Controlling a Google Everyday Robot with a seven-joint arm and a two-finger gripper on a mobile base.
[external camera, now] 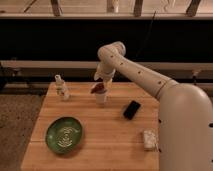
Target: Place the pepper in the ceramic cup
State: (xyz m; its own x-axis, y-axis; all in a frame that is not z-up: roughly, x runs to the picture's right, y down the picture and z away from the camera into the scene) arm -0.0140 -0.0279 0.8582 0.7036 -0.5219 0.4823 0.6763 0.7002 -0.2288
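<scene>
A red pepper (pixel 97 88) hangs at the tip of my gripper (pixel 101 84), right over a small white ceramic cup (pixel 101 97) standing on the far middle of the wooden table (pixel 105 135). The white arm reaches in from the right and bends down to the cup. The pepper is just above or at the cup's rim; I cannot tell if it touches.
A white bottle (pixel 61 87) stands at the far left of the table. A green plate (pixel 64 134) lies front left. A black phone-like slab (pixel 132 109) lies right of the cup. A pale sponge (pixel 149 139) lies near the right front edge.
</scene>
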